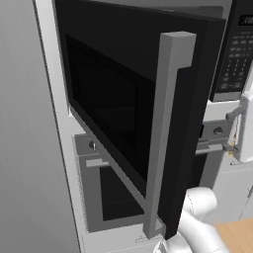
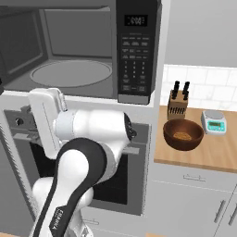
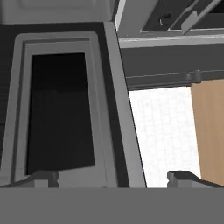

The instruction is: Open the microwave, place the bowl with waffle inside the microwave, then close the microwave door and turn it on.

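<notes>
The microwave [image 2: 136, 51] stands open, its grey cavity and round turntable [image 2: 69, 74] exposed. Its door [image 1: 113, 99] is swung out wide, with the grey bar handle [image 1: 168, 133] facing the left base view. My gripper [image 3: 112, 178] is open and holds nothing. It points at the door's inner face [image 3: 61, 109], just behind the door's free edge [image 3: 122, 109], and touches nothing. From the left base view the gripper [image 1: 231, 131] sits below the keypad [image 1: 237, 54]. The brown bowl with the waffle [image 2: 183, 134] rests on the wooden counter [image 2: 203, 155] to the right.
A grey oven [image 2: 139, 185] with a horizontal handle sits under the microwave. A knife block [image 2: 177, 104] and a small scale [image 2: 214, 121] stand behind the bowl. My own arm [image 2: 88, 152] fills the space before the oven. A tall grey panel [image 1: 24, 148] is at left.
</notes>
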Robot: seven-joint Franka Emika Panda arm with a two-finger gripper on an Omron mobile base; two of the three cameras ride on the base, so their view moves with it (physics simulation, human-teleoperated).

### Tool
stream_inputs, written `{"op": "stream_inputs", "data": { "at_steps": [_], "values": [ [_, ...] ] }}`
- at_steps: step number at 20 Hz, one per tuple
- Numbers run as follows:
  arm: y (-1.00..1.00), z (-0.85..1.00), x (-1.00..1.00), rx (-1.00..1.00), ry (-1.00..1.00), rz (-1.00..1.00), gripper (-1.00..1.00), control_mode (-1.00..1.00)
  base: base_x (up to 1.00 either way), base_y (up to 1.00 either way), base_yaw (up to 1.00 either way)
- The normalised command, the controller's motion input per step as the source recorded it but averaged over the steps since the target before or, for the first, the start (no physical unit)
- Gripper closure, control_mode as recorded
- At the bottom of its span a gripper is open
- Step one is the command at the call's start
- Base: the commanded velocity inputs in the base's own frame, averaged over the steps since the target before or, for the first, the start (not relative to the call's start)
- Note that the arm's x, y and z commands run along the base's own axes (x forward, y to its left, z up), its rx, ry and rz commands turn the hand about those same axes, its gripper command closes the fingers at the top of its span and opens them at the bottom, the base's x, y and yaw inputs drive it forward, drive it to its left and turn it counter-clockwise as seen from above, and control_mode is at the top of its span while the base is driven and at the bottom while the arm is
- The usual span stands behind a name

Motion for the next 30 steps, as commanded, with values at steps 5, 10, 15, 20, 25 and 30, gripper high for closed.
{"op": "stream_inputs", "data": {
  "at_steps": [5, 10, 15, 20, 25, 30],
  "values": [
    [-1.00, 0.00, 0.73, 0.00, 0.02, -0.03, -1.00, -1.00, 0.00, 0.00, 0.00],
    [-1.00, -0.14, 0.60, 0.00, 0.04, -0.07, -1.00, -1.00, 0.00, 0.00, 0.00],
    [-1.00, -0.31, 0.45, 0.00, 0.00, -0.04, -1.00, -1.00, 0.00, 0.00, 0.00],
    [-1.00, -0.60, 0.60, 0.00, 0.00, -0.03, -1.00, -1.00, 0.00, 0.00, 0.00],
    [-1.00, -0.67, 0.57, 0.00, 0.00, -0.03, -1.00, -1.00, 0.00, 0.00, 0.00],
    [-0.98, -0.65, 0.42, -0.04, 0.00, -0.02, -1.00, -1.00, 0.00, 0.00, 0.00]
  ]
}}
